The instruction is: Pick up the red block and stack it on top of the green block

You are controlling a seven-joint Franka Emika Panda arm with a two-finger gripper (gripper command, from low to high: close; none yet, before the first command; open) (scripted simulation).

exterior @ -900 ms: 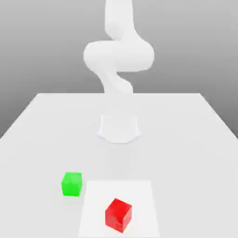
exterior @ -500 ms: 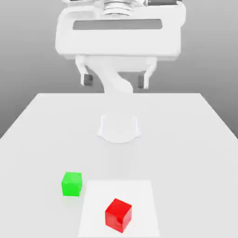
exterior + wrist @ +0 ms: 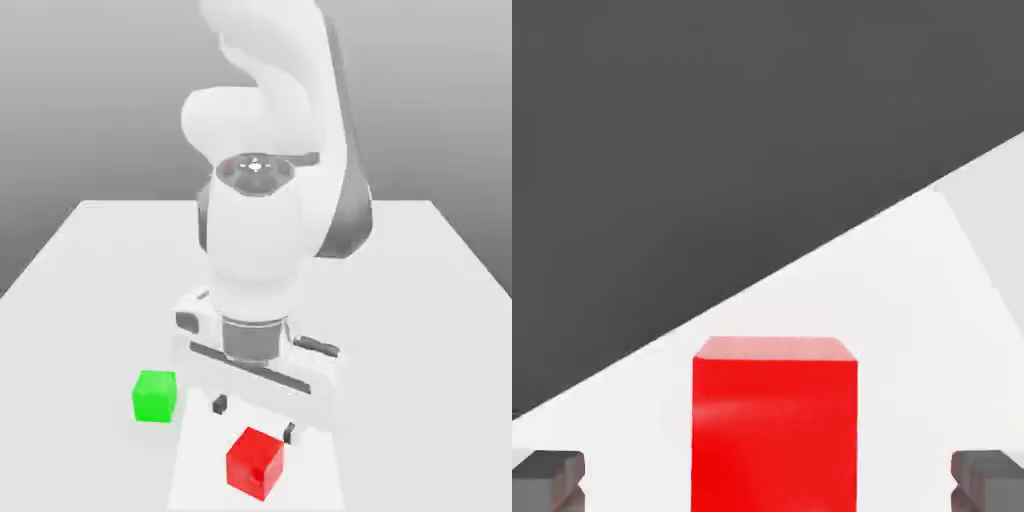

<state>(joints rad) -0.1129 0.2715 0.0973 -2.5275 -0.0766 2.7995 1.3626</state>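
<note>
The red block [image 3: 254,462] sits on a paler square patch [image 3: 310,470] of the table near the front edge. My gripper [image 3: 254,420] hovers just above and behind it, open, one dark fingertip on each side of the block's top. In the hand view the red block [image 3: 774,425] lies centred between the two fingertips [image 3: 547,478], with wide gaps on both sides. The green block [image 3: 154,396] rests on the table towards the exterior view's left of the red one, beside the gripper's body and untouched.
The arm's white base and bulky links [image 3: 265,230] rise in the middle of the table [image 3: 440,330] behind the blocks. Open table surface stretches to both sides. The table's front edge runs close to the red block.
The arm has swung down from high above the table to just over the red block. Both blocks stay where they were.
</note>
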